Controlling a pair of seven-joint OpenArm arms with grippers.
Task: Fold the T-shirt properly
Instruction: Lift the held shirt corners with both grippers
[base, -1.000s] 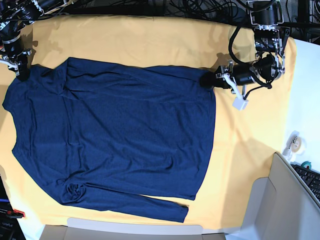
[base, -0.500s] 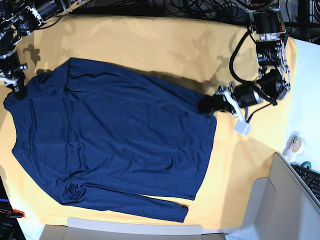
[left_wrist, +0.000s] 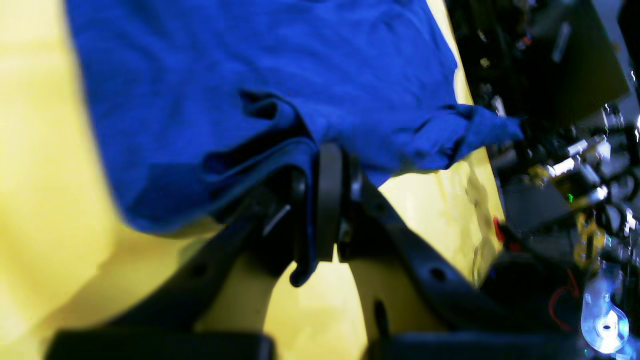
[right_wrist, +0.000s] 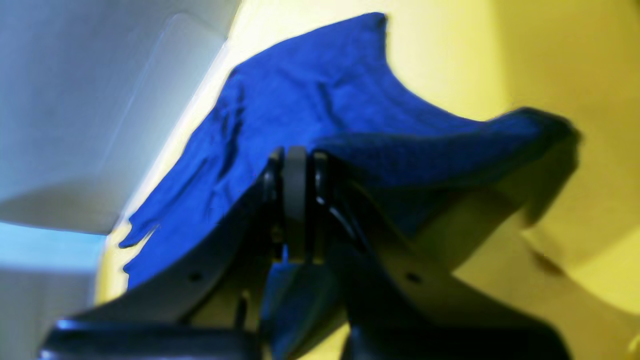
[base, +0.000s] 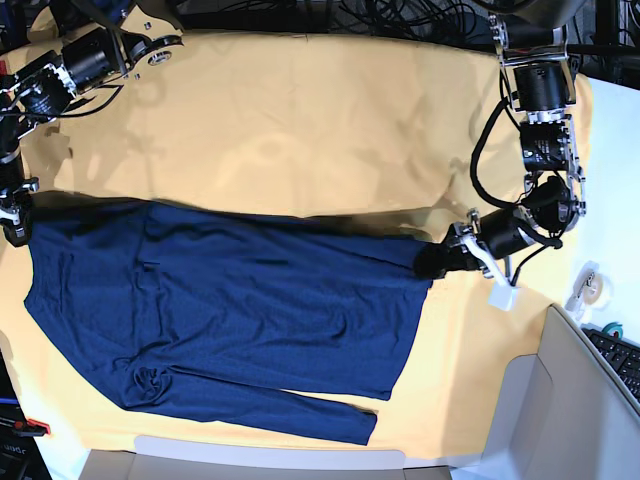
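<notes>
Both arms are mostly black with silver metal joints and a tangle of black cables looping off them. The left end effector (base: 437, 262) has matte black fingers with small round screw holes, plus a white tag-like block hanging off the wrist. The right end effector (base: 14, 225) looks the same: black finger arms and a dark rubbery pad (right_wrist: 296, 200) sandwiched between lighter plates.

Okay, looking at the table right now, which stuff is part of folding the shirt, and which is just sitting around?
Part of the job:
- navy shirt
- left gripper, shut on the shirt's edge
- right gripper, shut on the opposite edge
- yellow table top under the shirt

Just lying about:
- tape roll
- cables
</notes>
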